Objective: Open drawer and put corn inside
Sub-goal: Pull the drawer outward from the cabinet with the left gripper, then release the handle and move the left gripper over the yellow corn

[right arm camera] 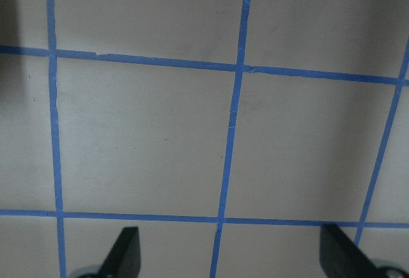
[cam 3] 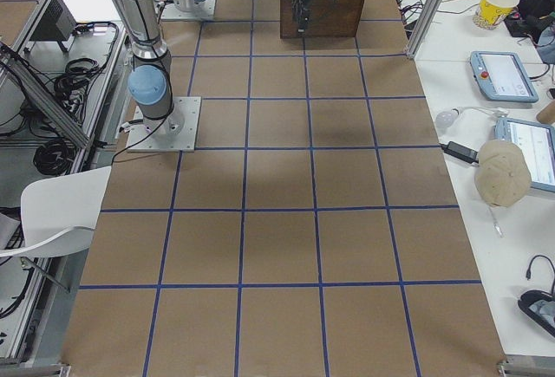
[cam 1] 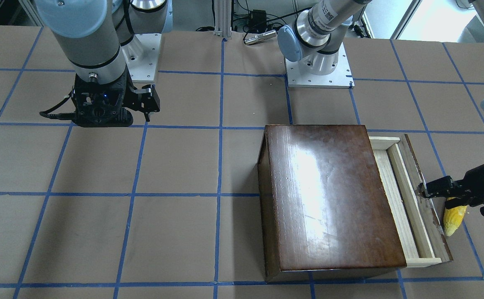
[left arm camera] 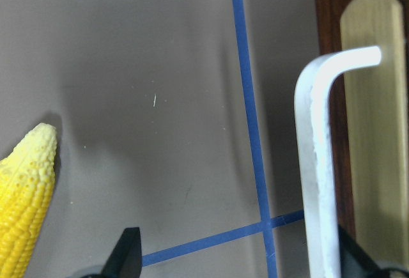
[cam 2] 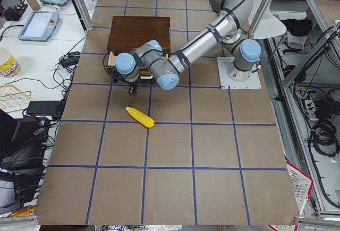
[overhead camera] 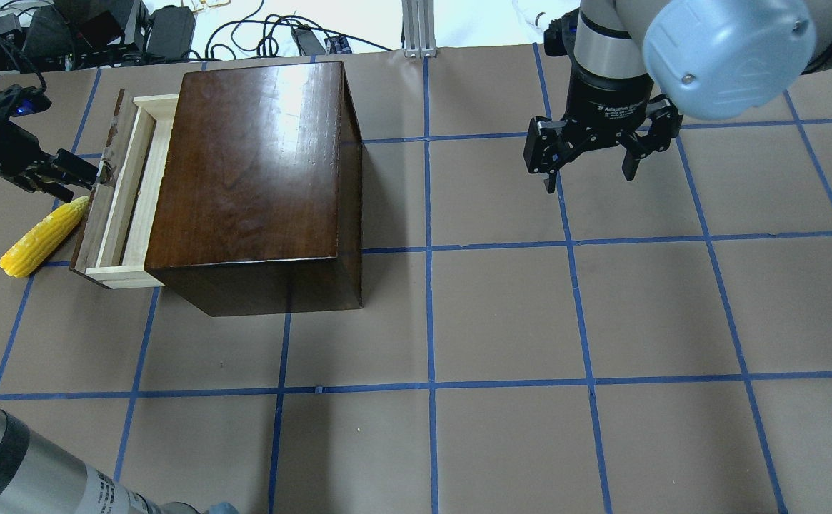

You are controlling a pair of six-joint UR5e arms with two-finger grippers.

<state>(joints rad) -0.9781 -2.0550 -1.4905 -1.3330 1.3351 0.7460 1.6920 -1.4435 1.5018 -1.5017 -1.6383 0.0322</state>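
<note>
The drawer [overhead camera: 124,196] is pulled partway out of the dark-brown box [overhead camera: 258,178], its pale wood tray showing behind the dark front panel [cam 1: 426,207]. The yellow corn [overhead camera: 43,237] lies on the table just outside the front panel, and also shows in the left wrist view [left arm camera: 22,208]. My left gripper [overhead camera: 86,175] is open at the front panel. In the left wrist view [left arm camera: 239,259] the metal handle [left arm camera: 313,163] stands between its fingers, close to the right one. My right gripper [overhead camera: 588,180] is open and empty above the table, far from the box.
The table is brown paper with a blue tape grid [overhead camera: 430,250]. The arm bases [cam 1: 318,70] stand at the robot's side of the table. Cables and electronics [overhead camera: 137,32] lie beyond the far edge, behind the box.
</note>
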